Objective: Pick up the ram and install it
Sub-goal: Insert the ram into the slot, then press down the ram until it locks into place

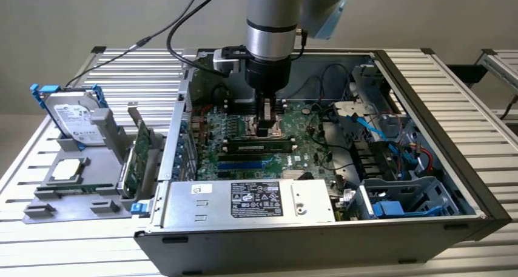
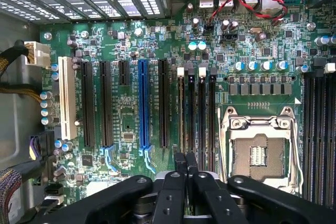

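Note:
The ram (image 1: pixel 259 146) is a long dark-chipped stick standing on edge in a memory slot of the green motherboard (image 1: pixel 235 162) inside the open computer case (image 1: pixel 453 168). My gripper (image 1: pixel 267 130) hangs straight down over the stick's middle, its tips at the ram's upper edge. In the wrist view the two black fingers (image 2: pixel 180 162) of the gripper (image 2: pixel 186 163) are drawn together, with no gap showing, above the row of memory slots (image 2: pixel 202 114) beside the CPU socket (image 2: pixel 257 150). I cannot tell whether the tips touch the ram.
A power supply (image 1: pixel 251 201) lies along the case's near wall and a drive cage (image 1: pixel 404 198) at the exterior view's right. On the exterior view's left, a grey tray (image 1: pixel 73 198) holds a silver hard drive (image 1: pixel 74 116) and a green expansion card (image 1: pixel 139 153). Cables run by the board's edge.

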